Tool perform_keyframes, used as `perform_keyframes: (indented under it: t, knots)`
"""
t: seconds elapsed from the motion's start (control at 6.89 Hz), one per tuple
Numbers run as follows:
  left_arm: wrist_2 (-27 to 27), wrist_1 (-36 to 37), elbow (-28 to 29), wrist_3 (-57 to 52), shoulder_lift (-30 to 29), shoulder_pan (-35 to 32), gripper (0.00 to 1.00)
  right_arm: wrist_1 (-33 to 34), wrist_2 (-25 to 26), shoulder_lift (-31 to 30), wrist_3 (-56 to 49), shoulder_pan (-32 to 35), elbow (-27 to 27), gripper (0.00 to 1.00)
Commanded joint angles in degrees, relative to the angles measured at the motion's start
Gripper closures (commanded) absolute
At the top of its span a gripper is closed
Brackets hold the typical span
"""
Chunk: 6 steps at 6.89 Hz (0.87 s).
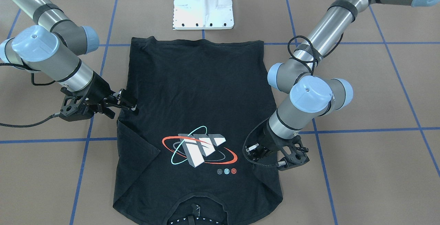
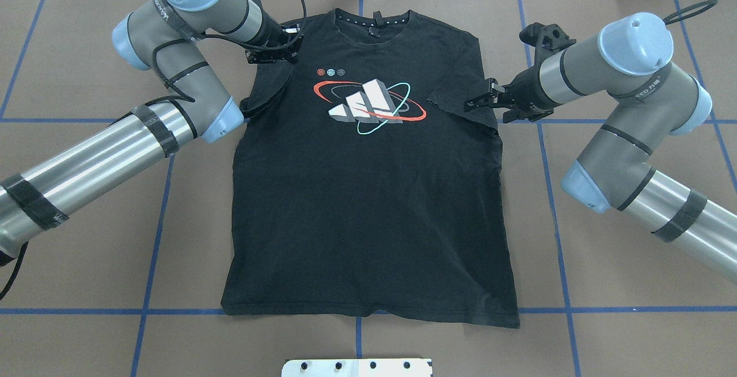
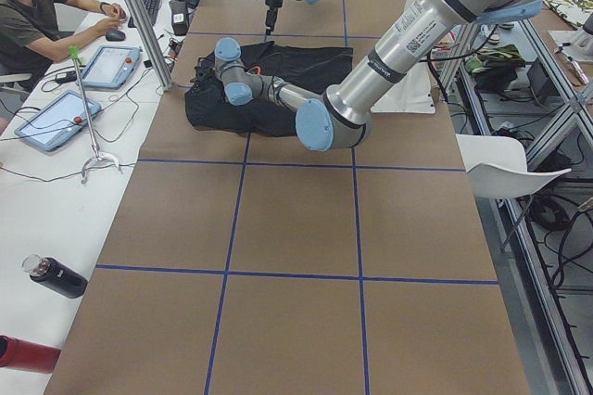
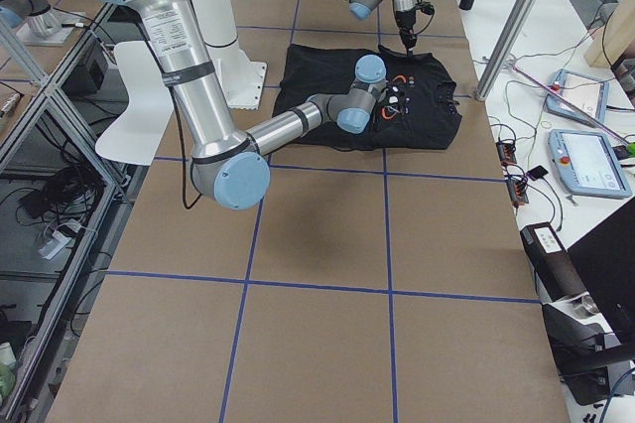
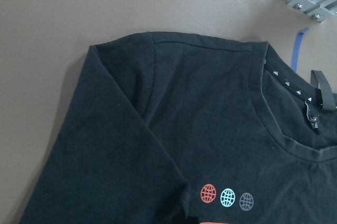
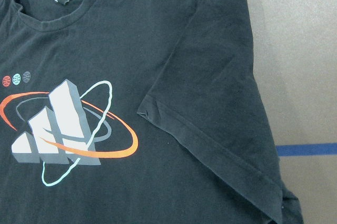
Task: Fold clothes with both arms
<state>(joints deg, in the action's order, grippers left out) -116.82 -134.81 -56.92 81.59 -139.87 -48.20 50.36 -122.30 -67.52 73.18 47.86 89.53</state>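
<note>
The brown table [image 2: 633, 319] carries the whole job, and the left arm [image 2: 103, 158] and right arm [image 2: 662, 204] reach in from either side so that each can work one flank of the garment. Between them the black T-shirt [image 2: 363, 204] lies flat, print upward, in the middle of the table. Its long axis runs straight away from the robot, with the hem [image 2: 368, 311] nearest the white base plate [image 2: 357, 367] and the collar [image 2: 371, 20] pointing to the far edge. Both sleeves lie turned in over the chest, which likely squares the body for a lengthwise fold. The right gripper [image 2: 481, 101] sits at the right sleeve [image 2: 455, 86], its fingers apparently spread and pinching nothing. The left gripper [image 2: 281, 48] is over the left shoulder; whether its fingers are spread cannot be told. The ringed graphic [image 2: 368, 103] and three dots [image 2: 331, 72] sit below the collar.
</note>
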Motion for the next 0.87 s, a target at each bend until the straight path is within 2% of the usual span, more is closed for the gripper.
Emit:
perform_keyframes:
  t: [0.0, 0.15, 0.44, 0.58, 0.73]
  knots:
    - [0.18, -0.10, 0.23, 0.06, -0.41, 0.13, 0.36, 0.00, 0.13, 0.19, 0.12, -0.13, -0.41, 0.00]
    - [0.10, -0.10, -0.72, 1.97, -0.49, 0.13, 0.23, 0.09, -0.04, 0.02, 0.64, -0.05, 0.20, 0.00]
    - [-0.52, 0.60, -7.81, 3.92, 1.51, 0.47, 0.20, 0.09, 0.13, -0.94, 11.75, -0.22, 2.91, 0.00]
    - [-0.61, 0.69, -13.60, 4.62, 4.83, 0.56, 0.19, 0.09, 0.57, -4.17, 17.55, -1.96, 7.28, 0.00]
    - [-1.04, 1.56, -18.96, 4.72, 8.09, 1.09, 0.19, 0.18, 4.49, -8.90, 24.48, -5.89, 13.33, 0.00]
